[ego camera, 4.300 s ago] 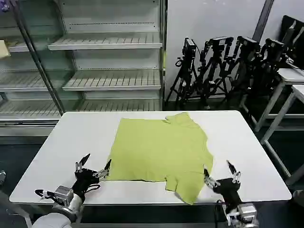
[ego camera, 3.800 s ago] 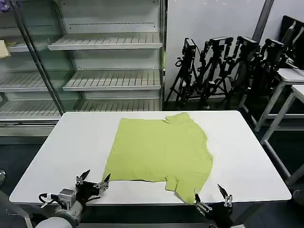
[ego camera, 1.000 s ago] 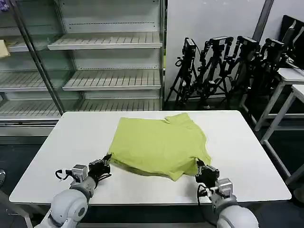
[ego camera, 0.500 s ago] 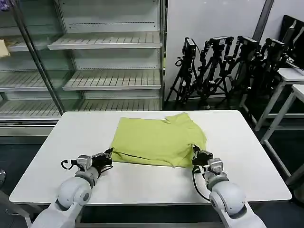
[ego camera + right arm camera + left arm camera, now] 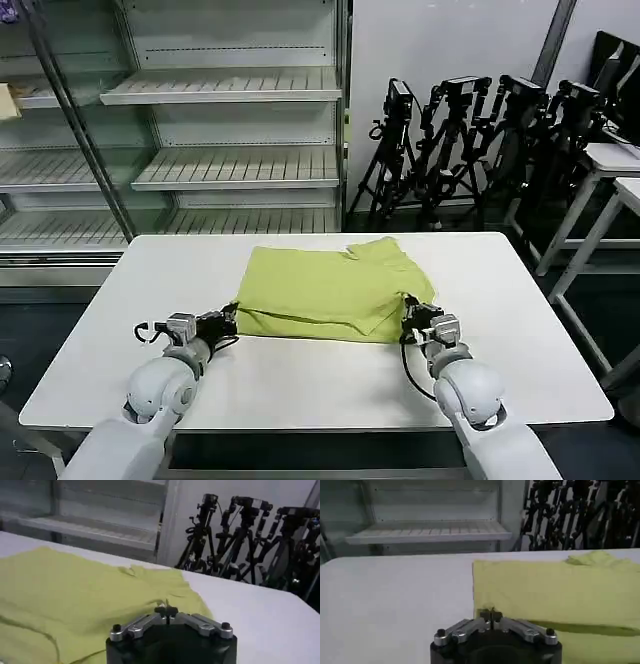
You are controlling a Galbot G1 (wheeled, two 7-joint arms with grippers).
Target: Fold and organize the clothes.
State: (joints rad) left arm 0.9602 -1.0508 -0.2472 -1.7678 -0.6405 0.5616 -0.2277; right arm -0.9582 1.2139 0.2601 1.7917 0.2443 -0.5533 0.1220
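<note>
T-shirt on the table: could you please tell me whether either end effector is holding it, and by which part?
Both: the left end effector and right end effector each pinch a near corner of the T-shirt.

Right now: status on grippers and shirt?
Left gripper and right gripper shut on T-shirt hem corner and sleeve side, folding it away from robot. Table ahead unobstructed.

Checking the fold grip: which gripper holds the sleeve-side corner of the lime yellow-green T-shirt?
The right gripper, shut on the lime yellow-green T-shirt beside its sleeve; the left gripper pinches the plain corner.

White table, metal shelving rack behind it, black camera tripods against the wall
</note>
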